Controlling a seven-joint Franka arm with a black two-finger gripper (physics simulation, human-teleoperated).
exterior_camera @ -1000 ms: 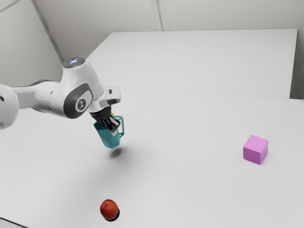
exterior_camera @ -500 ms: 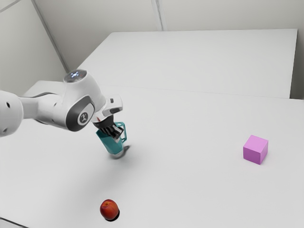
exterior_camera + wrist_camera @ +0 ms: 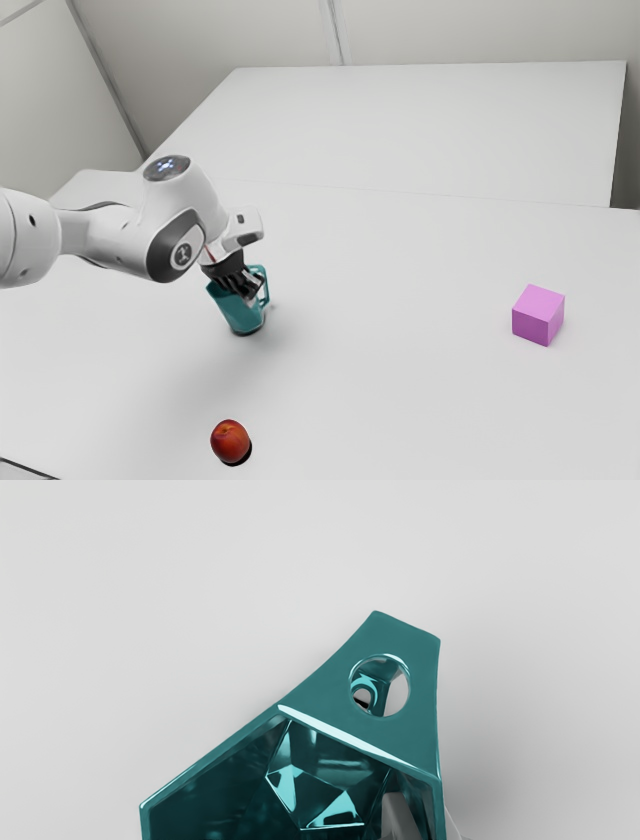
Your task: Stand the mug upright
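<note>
Teal mug lowered to the desk, gripped by its wall

The mug [image 3: 243, 316] is glossy teal and faceted, with a six-sided mouth and a broad handle [image 3: 400, 740] whose top has a round hole through it. It is left of centre in the exterior view, mouth up but leaning a little, its top toward that view's left. The gripper [image 3: 250, 290] is clamped on the mug's wall near the handle, one grey finger [image 3: 400, 815] inside the mouth and the other outside. The base is at or just above the desk [image 3: 400, 380]; I cannot tell which

One second ago the mug hung higher, its shadow well apart beneath it; now the arm is lower and the shadow meets the base. The red fruit [image 3: 230, 440] at lower left and the pink block [image 3: 538, 315] at right have not moved
</note>
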